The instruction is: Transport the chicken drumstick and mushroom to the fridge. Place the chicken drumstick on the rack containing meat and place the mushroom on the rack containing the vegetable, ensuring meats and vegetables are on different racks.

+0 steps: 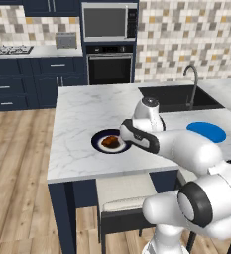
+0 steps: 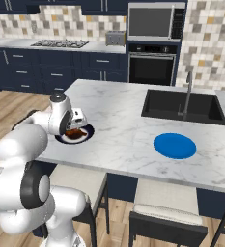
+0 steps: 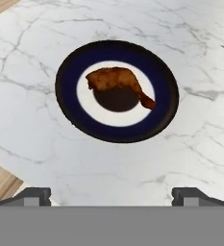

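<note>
1. Drumstick (image 3: 116,81) first — it lies on a dark-rimmed plate (image 3: 68,103) near the close edge of the marble island (image 1: 82,119), almost straight under the hand.
2. The gripper (image 3: 111,194) hovers above the plate with its jaws spread wide and nothing between them; its two finger tips (image 3: 34,194) show at the bottom of the hand view.
3. The step in hand looks like the first pick — lining up over the meat before coming down.
4. Next move, as I judge it: drop straight down, straddle the thick end of the drumstick and close, without catching the plate rim.
5. The drumstick is brown and glossy, plump at one end and tapering to a thin bone tip.
6. It lies partly over a dark round thing at the plate's centre; I cannot tell if that is the mushroom.
7. Farther off sit a blue disc (image 2: 175,145) and the black sink (image 2: 181,106), well apart from the plate.
</note>
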Robot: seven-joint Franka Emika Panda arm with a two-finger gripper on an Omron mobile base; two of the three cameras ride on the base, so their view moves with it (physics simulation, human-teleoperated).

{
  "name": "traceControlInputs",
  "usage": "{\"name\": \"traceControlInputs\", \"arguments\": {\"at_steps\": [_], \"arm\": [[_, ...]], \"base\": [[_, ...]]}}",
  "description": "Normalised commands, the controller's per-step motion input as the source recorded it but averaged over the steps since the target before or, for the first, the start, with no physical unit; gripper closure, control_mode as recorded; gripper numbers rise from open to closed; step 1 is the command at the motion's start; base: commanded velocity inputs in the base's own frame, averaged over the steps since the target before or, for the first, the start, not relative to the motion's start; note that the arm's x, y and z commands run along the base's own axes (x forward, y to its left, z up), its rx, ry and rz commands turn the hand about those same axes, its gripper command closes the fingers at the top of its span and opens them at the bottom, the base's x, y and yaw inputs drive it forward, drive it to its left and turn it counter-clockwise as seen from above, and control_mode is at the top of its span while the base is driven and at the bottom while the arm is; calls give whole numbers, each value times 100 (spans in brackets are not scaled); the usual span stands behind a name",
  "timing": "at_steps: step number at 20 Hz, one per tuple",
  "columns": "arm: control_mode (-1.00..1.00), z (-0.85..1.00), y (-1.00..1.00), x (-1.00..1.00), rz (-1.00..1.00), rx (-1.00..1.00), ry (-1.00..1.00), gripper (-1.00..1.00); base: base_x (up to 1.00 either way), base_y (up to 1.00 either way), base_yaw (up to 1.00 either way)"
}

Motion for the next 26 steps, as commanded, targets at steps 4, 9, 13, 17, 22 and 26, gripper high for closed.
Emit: {"name": "traceControlInputs", "arguments": {"at_steps": [4, 9, 13, 17, 22, 26], "arm": [[-100, -9, 4, 30, 0, 0, 4, -100], [-100, -10, 0, 20, 3, 0, 4, -100], [-100, -19, 0, 4, 7, 0, 1, -100], [-100, -29, 11, 0, 8, 0, 0, -100], [-100, -28, 16, 5, 9, -1, 0, -100], [-100, -11, 3, 12, 10, -2, 0, -100]], "base": [[0, 0, 0], [0, 0, 0], [0, 0, 0], [0, 0, 0], [0, 0, 0], [0, 0, 0]]}}
